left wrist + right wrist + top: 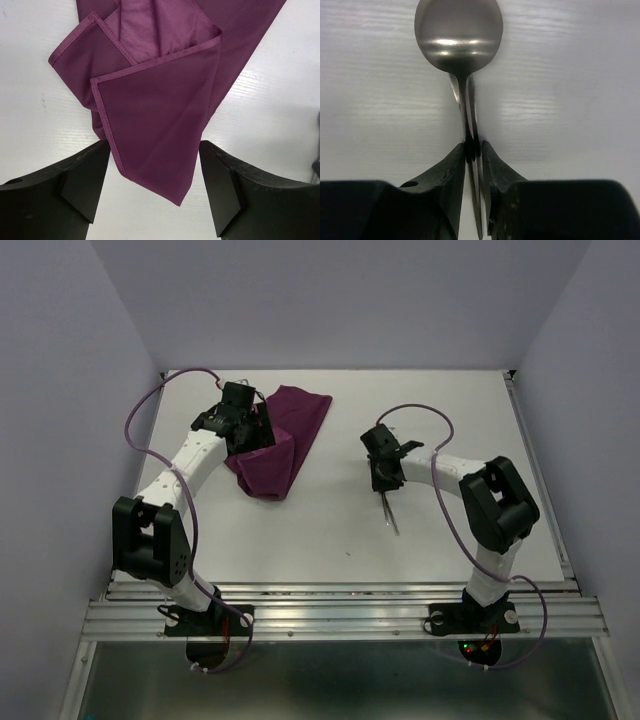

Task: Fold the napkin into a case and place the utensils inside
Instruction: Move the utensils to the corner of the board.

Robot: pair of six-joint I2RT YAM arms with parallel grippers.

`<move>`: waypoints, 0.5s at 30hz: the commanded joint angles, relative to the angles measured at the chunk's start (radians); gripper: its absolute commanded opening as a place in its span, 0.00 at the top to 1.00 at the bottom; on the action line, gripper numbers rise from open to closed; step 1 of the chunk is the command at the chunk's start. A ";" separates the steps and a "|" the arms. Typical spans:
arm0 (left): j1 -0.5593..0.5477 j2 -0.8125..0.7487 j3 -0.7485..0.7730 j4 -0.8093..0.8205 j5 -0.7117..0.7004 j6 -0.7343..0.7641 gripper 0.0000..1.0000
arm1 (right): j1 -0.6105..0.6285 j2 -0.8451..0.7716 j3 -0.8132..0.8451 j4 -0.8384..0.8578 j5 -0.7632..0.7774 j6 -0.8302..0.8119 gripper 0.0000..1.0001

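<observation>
Now R hand pinches both utensils by handles, table 3 o'clock side; L hand splayed open over folded napkin corner, 10 o'clock.

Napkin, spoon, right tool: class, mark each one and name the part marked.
napkin (295, 430), top view, middle of the folded cloth.
spoon (458, 35), right wrist view, centre of the bowl.
right tool (473, 148), right wrist view, between fingertips closed on the spoon's handle.
</observation>
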 commanded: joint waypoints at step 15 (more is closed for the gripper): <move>0.004 -0.006 0.037 -0.015 -0.029 0.014 0.16 | -0.467 0.133 0.154 -0.060 0.163 -0.072 0.74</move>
